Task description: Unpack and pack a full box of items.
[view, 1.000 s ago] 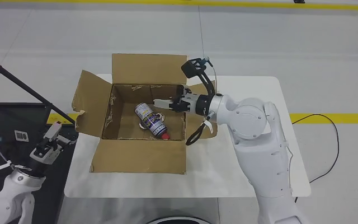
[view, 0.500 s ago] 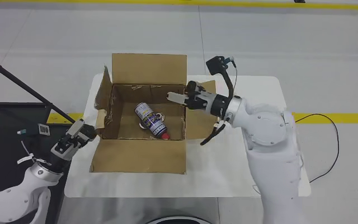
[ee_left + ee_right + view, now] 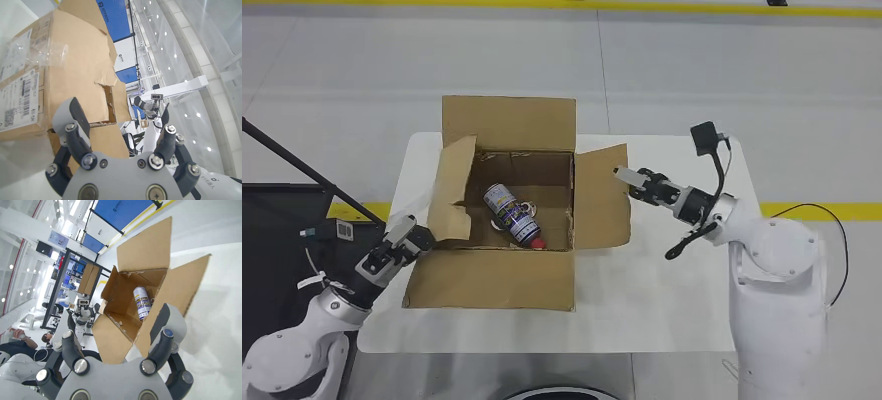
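Can lying on side inside box; box sitting mid-bench. Small grey item beside can, too unclear to identify. Right flap folded outward, hiding can's lower end in right wrist view. Left flap standing up, tilting over opening, covering left part of box floor. Left claw hovering at box's front-left corner, fingers spread wide, gripping nothing; contact with cardboard not discernible. Right claw sitting just beside right flap's outer edge, fingers parted, holding nothing.
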`<state>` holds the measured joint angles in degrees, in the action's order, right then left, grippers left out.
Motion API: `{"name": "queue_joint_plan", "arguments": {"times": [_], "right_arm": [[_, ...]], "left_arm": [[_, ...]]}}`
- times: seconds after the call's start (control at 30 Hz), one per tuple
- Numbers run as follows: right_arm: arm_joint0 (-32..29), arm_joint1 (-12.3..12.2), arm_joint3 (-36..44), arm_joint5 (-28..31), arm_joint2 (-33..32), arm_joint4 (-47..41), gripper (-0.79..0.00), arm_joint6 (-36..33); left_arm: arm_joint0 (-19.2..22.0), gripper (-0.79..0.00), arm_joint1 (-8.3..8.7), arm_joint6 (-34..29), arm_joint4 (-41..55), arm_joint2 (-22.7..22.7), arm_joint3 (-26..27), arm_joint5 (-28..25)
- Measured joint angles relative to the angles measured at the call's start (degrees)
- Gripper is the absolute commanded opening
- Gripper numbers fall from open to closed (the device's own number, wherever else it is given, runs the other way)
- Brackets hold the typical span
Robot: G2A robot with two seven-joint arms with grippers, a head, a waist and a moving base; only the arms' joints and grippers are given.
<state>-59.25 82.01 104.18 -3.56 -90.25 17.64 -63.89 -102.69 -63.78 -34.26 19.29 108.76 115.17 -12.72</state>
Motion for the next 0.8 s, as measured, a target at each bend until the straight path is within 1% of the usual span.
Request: {"name": "queue_joint_plan", "arguments": {"times": [0.1, 0.3, 0.63, 0.8], "right_arm": [[-1.0, -0.3, -1.8, -0.5, -0.7, -1.6, 0.0, 0.5], [-0.3, -1.1, -6.6, -2.5, 0.5, -2.8, 0.0, -2.1], [1.7, -1.4, -10.7, 6.2, 3.2, -17.9, 0.0, -3.8], [4.7, -1.3, -14.1, 9.6, 7.2, -22.4, 0.0, -3.8]], "left_arm": [[0.7, 0.0, 0.04, -0.4, 0.1, -0.5, -0.4, 1.1], [2.7, 0.0, 0.23, -2.7, 1.6, -1.3, -1.4, 4.2], [4.7, 0.0, 0.55, -3.9, 0.2, -1.7, -1.7, 7.3], [6.5, 0.0, 0.78, -5.5, 0.3, -2.3, -2.5, 10.0]]}}
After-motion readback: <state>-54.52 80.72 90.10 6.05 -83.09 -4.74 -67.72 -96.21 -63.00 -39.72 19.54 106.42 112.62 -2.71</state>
